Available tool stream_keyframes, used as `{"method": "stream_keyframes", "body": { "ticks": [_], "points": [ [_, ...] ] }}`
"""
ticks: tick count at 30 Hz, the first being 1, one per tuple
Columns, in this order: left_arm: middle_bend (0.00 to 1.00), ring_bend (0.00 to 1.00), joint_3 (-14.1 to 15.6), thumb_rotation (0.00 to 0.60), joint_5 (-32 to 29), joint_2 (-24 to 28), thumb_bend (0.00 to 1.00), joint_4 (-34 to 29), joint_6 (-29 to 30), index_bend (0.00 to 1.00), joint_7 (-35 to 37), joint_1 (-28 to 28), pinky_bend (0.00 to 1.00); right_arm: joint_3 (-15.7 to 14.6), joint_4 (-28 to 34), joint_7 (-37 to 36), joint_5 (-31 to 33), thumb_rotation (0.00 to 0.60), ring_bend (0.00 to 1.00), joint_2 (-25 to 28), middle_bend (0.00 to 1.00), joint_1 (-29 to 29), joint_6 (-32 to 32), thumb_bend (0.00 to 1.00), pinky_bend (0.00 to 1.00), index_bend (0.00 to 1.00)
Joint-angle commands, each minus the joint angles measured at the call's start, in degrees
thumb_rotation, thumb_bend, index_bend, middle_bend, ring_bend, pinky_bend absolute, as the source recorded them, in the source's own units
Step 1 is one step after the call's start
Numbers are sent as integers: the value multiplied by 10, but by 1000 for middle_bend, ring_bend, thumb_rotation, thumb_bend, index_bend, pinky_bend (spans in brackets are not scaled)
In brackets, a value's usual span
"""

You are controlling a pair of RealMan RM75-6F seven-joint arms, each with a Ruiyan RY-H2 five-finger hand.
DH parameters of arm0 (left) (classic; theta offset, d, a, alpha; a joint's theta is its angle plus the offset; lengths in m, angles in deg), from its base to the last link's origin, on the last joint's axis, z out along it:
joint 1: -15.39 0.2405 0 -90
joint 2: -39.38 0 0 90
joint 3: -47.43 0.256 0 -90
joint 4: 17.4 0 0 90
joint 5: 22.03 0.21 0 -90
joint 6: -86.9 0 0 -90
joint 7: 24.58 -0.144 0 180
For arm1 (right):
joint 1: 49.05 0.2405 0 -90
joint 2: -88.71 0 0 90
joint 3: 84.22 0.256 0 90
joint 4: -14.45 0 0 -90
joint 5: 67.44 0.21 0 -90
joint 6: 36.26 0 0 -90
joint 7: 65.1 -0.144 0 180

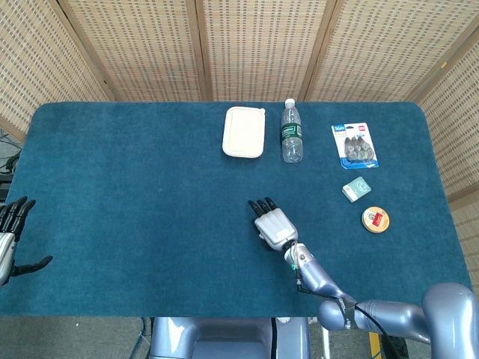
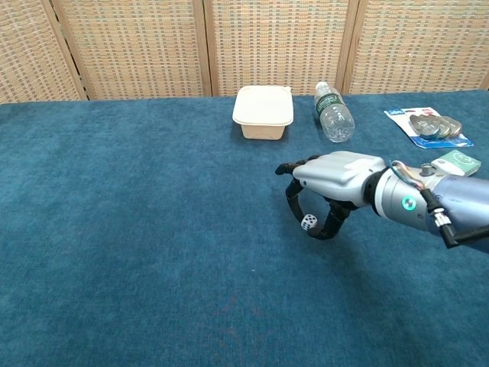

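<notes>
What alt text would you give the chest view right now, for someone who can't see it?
The right hand arches over a small white die on the blue tabletop, fingers curled down around it; whether they touch it is unclear. Behind it, near the wicker screen, sit a cream lidded container, a plastic water bottle lying down and a blister pack.

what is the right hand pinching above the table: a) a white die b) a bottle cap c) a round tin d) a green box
a, in the chest view the right hand curls its fingers down around a small white die with dark pips, while the tin and green box lie apart on the table.
</notes>
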Motion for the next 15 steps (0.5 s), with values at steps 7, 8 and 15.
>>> {"method": "stream_keyframes", "body": {
  "ticks": [7, 8, 15],
  "points": [
    [0, 0, -1, 600, -2, 3, 0, 0, 0, 0, 6, 0, 0, 67, 89, 50, 17, 600, 0, 59, 26, 38, 55, 435, 0, 598],
    [0, 0, -1, 600, -2, 3, 0, 0, 0, 0, 8, 0, 0, 83, 105, 63, 32, 600, 0, 72, 26, 46, 66, 433, 0, 598],
    [0, 0, -1, 600, 0, 7, 0, 2, 1, 0, 19, 1, 0, 130, 160, 114, 117, 600, 0, 129, 26, 69, 108, 434, 0, 598]
  ]
}}
